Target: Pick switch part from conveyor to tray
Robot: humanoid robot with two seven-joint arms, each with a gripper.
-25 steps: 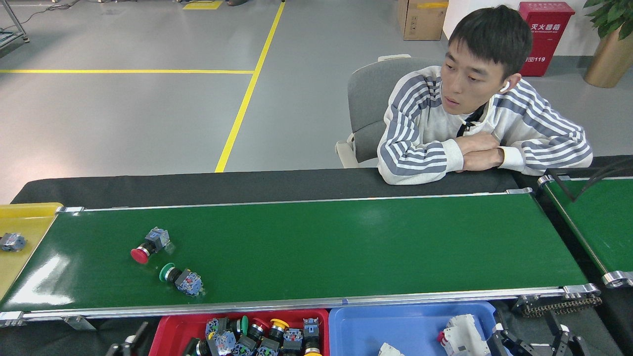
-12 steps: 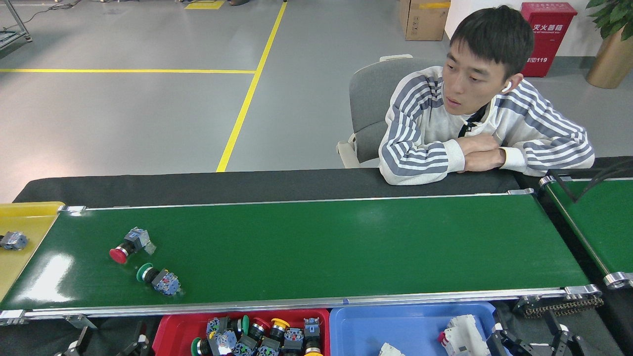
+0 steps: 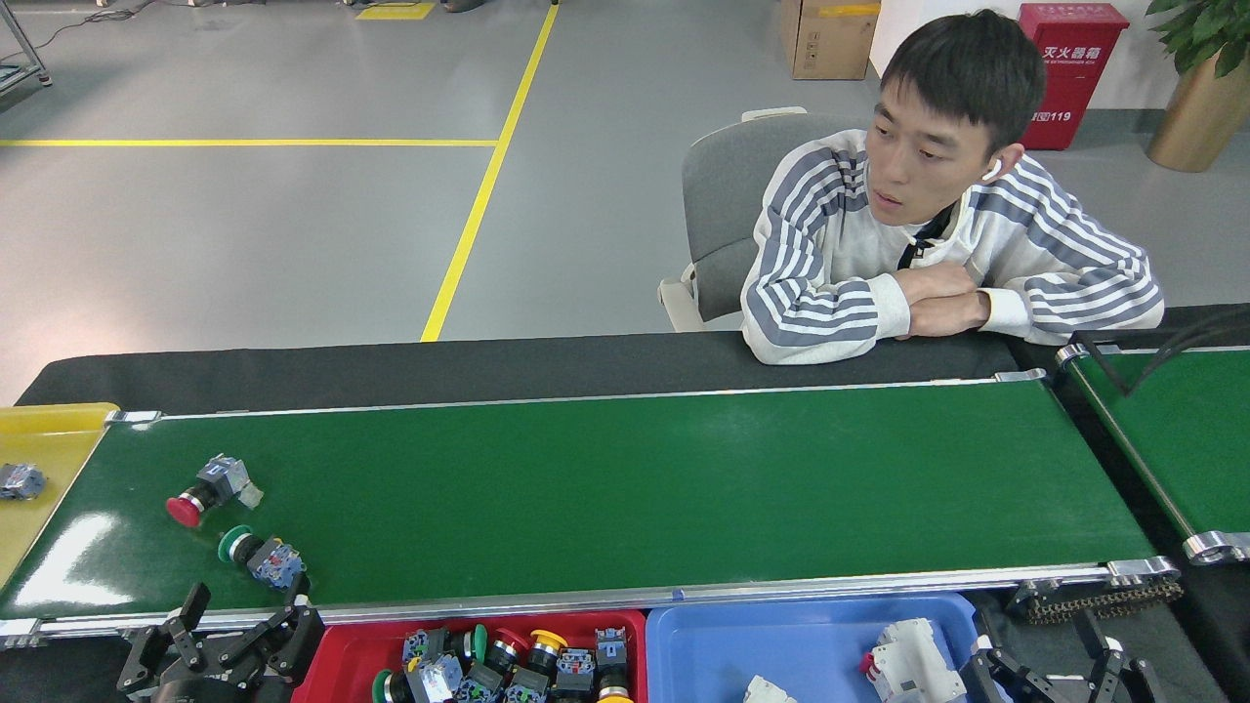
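Far left: a yellow plastic bin (image 3: 49, 459) at the belt's end, holding one small grey switch block (image 3: 20, 480). On the long glossy dark-green conveyor (image 3: 635, 478) with silver side rails, two switch parts near its left end: a red-capped push-button switch (image 3: 207, 488), and just nearer, a green-capped push-button switch with a blue contact block (image 3: 259, 558). Left black gripper (image 3: 220, 640) below the near rail, close under the green-capped switch, fingers spread wide, holding nothing. Step in hand: the reach, no grasp yet. Next: up over the rail, jaws around the green-capped body, timed to a likely leftward drift. Then across to the red plastic tray (image 3: 332, 659), already stocked. Right black gripper (image 3: 1050, 674) low by the blue tray (image 3: 781, 635); jaw state unclear.
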